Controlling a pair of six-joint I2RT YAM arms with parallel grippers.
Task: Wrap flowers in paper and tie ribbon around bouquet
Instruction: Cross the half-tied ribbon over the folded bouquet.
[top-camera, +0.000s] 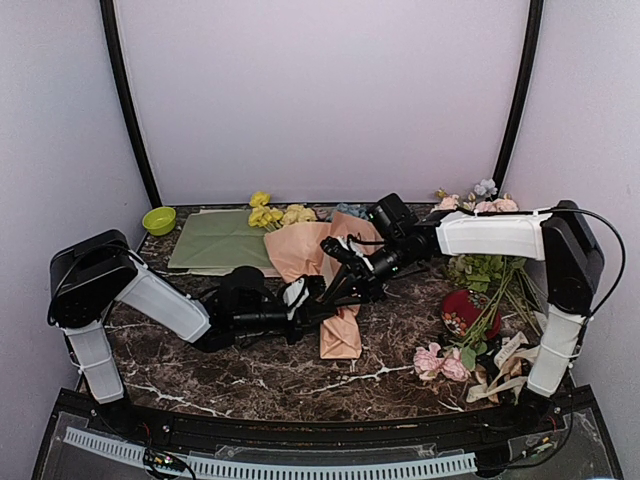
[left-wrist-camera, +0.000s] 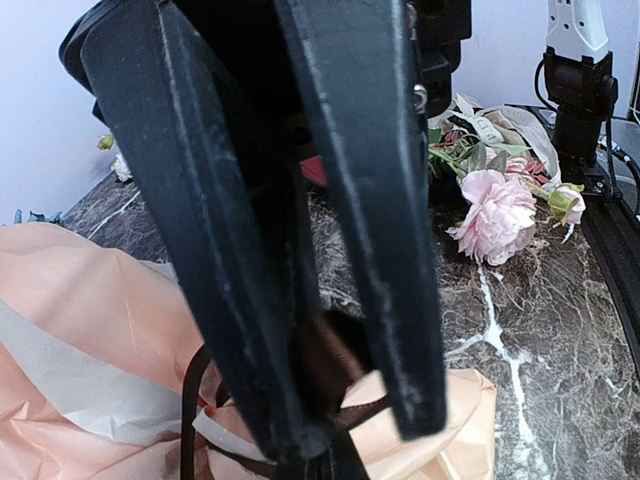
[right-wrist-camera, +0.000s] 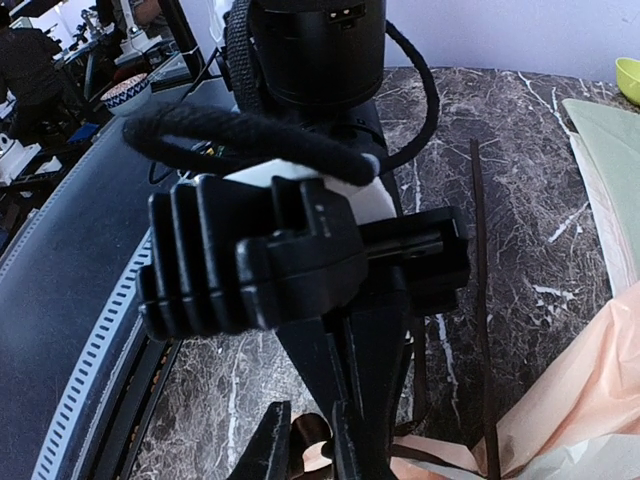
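2 pincers meet over the bouquet (top-camera: 318, 262): left pincer (left-wrist-camera: 350, 425) pinches the ribbon (right-wrist-camera: 480, 300); right pincer (right-wrist-camera: 310, 447), cannot tell. Uneven pulling may slide the ribbon off.

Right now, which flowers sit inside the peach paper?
The yellow flowers, sticking out of the peach paper cone's wide far end. The pink roses lie loose on the table at the near right.

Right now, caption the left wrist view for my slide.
Left tool pinched shut on the ribbon over the paper, a pink rose lying beyond.
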